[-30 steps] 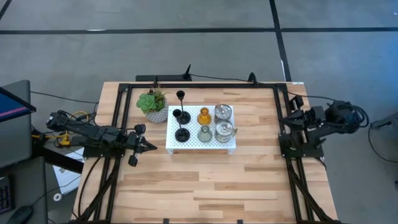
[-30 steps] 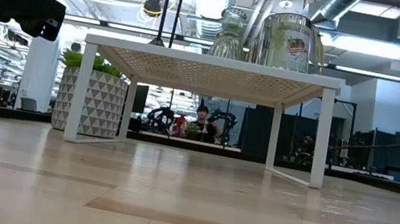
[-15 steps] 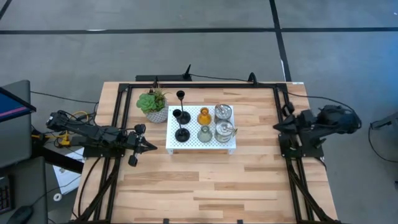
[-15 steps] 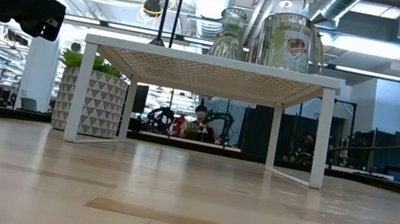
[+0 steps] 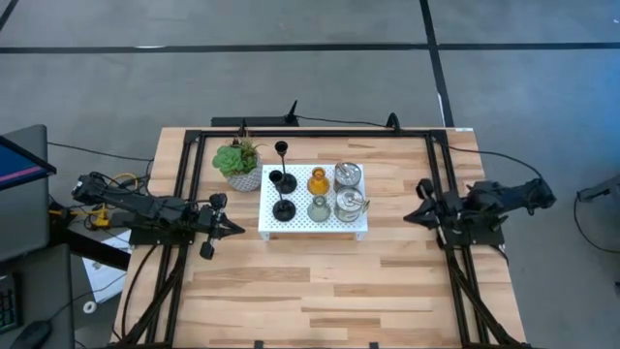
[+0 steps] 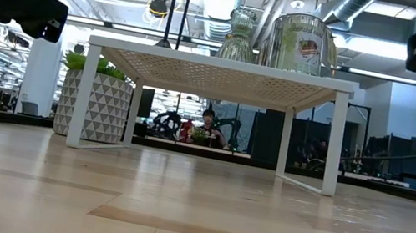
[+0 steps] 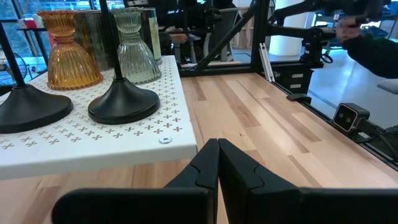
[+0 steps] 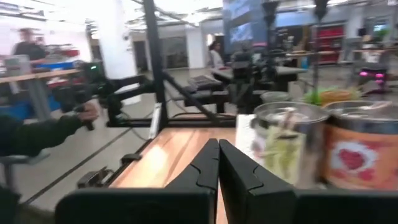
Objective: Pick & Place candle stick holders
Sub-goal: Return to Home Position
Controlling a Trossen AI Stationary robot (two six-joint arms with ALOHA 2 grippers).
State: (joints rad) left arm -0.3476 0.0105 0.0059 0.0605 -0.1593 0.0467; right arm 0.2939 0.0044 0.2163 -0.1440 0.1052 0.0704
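Seven pieces, all but the plant on the shelf [image 5: 310, 229], mid-table toward 12 o'clock.
- Black holders [image 5: 284, 208]: a column on the shelf's 9 o'clock side.
- Amber holder [image 5: 319, 180]: centre, with the green holder [image 5: 319, 208] at its 6 o'clock.
- Silver cups [image 5: 348, 175]: on the 3 o'clock side.
- Plant [image 5: 237, 161]: on the table [image 5: 320, 281], off the shelf's 10 o'clock corner.

My left gripper [image 7: 217, 149]: fingers pressed together, empty. It sits over the table's 9 o'clock side, tip aimed at 3 o'clock, near the shelf's 8 o'clock corner and not touching it.

My right gripper [image 8: 217, 149]: fingers pressed together, empty. It sits over the 3 o'clock side, tip aimed at 9 o'clock toward the cups, apart from the shelf.

Step, as I judge it: placing looks done, and only parking the arms is left. To do it well, I should hold both grippers closed and draw each back along the line it points, away from the shelf. No sideways sweep near the stems or cups. The left tip is the closer one, so it needs the most care. A knock to the shelf would likely tip a black holder first.

Axis: every piece stands upright, long axis vertical, mouth up. The black stems rise straight from their round bases. None looks tilted.
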